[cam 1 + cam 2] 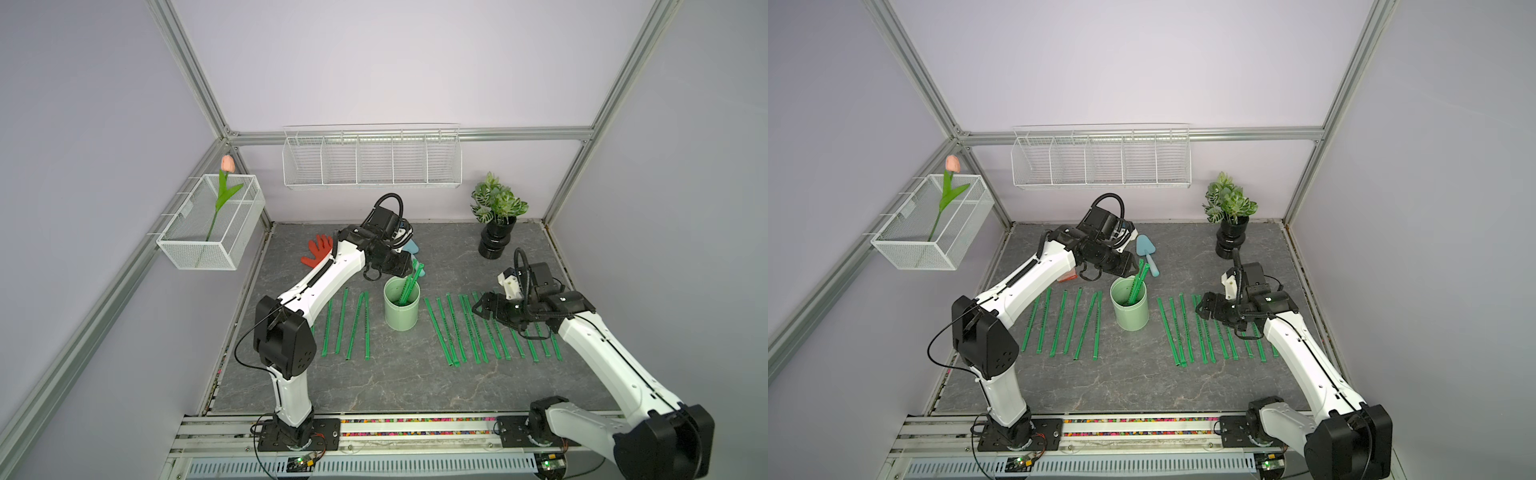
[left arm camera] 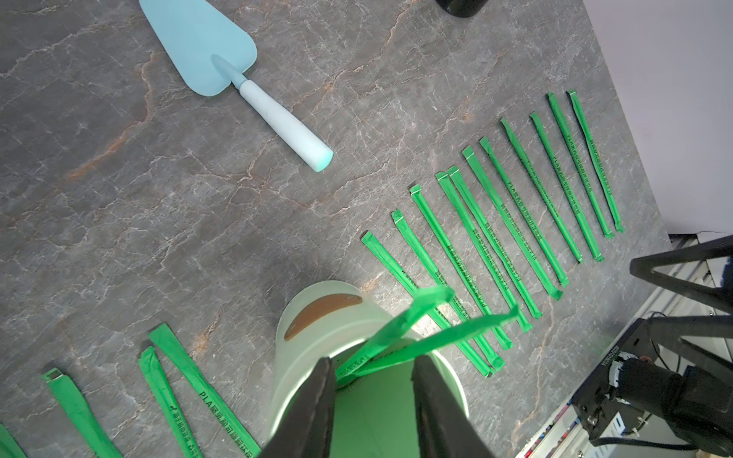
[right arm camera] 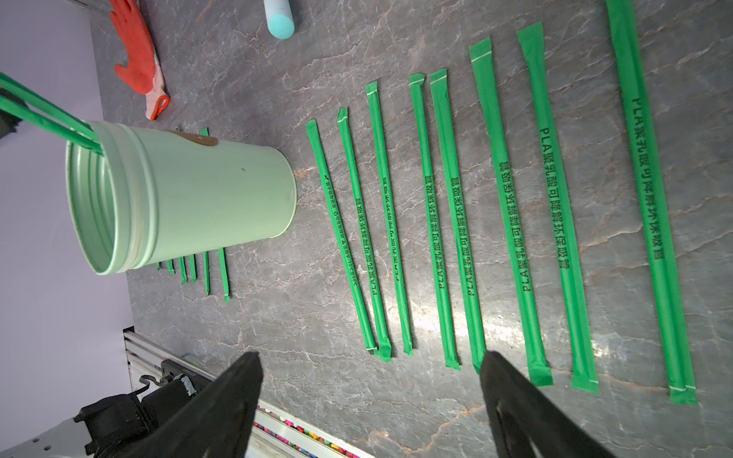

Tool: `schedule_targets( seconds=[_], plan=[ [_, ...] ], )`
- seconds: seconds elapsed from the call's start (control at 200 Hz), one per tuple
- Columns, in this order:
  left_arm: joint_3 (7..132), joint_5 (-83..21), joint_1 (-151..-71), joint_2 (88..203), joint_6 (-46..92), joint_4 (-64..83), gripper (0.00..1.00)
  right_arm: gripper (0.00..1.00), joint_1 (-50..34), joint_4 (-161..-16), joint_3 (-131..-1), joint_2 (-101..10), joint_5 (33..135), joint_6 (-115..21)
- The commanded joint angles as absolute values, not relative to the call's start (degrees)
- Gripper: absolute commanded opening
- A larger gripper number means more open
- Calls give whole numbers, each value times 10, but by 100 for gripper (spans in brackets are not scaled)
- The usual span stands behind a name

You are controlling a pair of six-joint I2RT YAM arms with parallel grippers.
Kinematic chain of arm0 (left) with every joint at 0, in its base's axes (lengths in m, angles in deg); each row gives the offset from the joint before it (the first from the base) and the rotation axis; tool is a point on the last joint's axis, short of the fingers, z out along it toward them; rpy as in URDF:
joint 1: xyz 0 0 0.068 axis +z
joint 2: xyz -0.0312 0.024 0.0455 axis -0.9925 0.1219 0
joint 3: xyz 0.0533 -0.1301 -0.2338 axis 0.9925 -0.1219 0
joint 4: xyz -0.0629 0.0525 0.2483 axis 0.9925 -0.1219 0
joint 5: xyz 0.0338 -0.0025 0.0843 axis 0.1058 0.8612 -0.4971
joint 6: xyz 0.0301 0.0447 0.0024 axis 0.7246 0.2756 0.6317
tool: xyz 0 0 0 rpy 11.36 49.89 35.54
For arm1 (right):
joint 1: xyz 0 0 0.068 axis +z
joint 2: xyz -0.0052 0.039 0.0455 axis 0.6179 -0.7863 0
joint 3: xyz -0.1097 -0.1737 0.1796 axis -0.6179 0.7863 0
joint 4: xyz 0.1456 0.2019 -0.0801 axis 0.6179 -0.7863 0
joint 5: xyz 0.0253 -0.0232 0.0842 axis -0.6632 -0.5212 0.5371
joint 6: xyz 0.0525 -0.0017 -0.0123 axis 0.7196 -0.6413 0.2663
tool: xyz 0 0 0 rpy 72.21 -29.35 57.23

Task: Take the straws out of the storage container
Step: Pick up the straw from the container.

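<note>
The storage container (image 1: 401,311) (image 1: 1129,311) (image 3: 198,190), a pale mint cup, stands upright mid-table. Two straws (image 1: 409,282) (image 1: 1139,278) (image 2: 396,329) (image 3: 43,115) lean out of it toward the back. My left gripper (image 1: 409,268) (image 1: 1133,266) (image 2: 373,363) hovers at the cup's mouth, partly open. The two straws stick up just beyond its fingertips, unpinched. Several straws lie in rows on the table left (image 1: 353,324) and right (image 1: 469,328) (image 3: 436,218) of the cup. My right gripper (image 1: 478,307) (image 1: 1200,307) (image 3: 369,357) hangs wide open and empty over the right row.
A blue trowel (image 1: 1147,253) (image 2: 222,59) and a red glove (image 1: 318,249) (image 3: 139,55) lie behind the cup. A potted plant (image 1: 496,237) stands back right. Wire baskets (image 1: 372,162) hang on the back wall, and a mesh basket (image 1: 232,253) holding a tulip hangs on the left.
</note>
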State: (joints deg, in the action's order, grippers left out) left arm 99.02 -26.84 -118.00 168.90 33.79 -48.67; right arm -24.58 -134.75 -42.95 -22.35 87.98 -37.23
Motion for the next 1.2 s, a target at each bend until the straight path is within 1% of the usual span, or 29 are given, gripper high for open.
schedule_targets(
  seconds=[0.0, 0.29, 0.45, 0.615, 0.655, 0.755, 0.785, 0.87, 0.95, 1.105, 1.195],
  plan=[
    [1012, -271, -1187, 1703, 353, -505, 36, 89, -248, -1347, -417, -226, 885, -374],
    [1021, -275, -1198, 1718, 355, -513, 35, 89, -252, -1345, -409, -229, 886, -380],
    [1029, -281, -1199, 1730, 356, -519, 30, 89, -254, -1343, -407, -230, 890, -383],
    [1045, -287, -1200, 1743, 360, -528, 29, 89, -256, -1339, -402, -231, 894, -384],
    [1048, -288, -1200, 1744, 360, -528, 27, 89, -256, -1338, -401, -230, 894, -384],
    [1053, -292, -1200, 1748, 361, -531, 26, 89, -257, -1339, -402, -231, 893, -385],
    [1054, -292, -1200, 1748, 362, -533, 24, 89, -258, -1338, -401, -231, 894, -385],
    [1053, -294, -1200, 1747, 362, -535, 22, 89, -258, -1337, -401, -231, 894, -384],
    [1051, -296, -1200, 1745, 364, -536, 17, 89, -259, -1335, -401, -232, 894, -383],
    [1049, -299, -1199, 1741, 365, -538, 12, 89, -260, -1333, -401, -234, 895, -383],
    [1050, -302, -1200, 1740, 364, -541, 6, 89, -261, -1332, -401, -236, 896, -383]
  ],
)
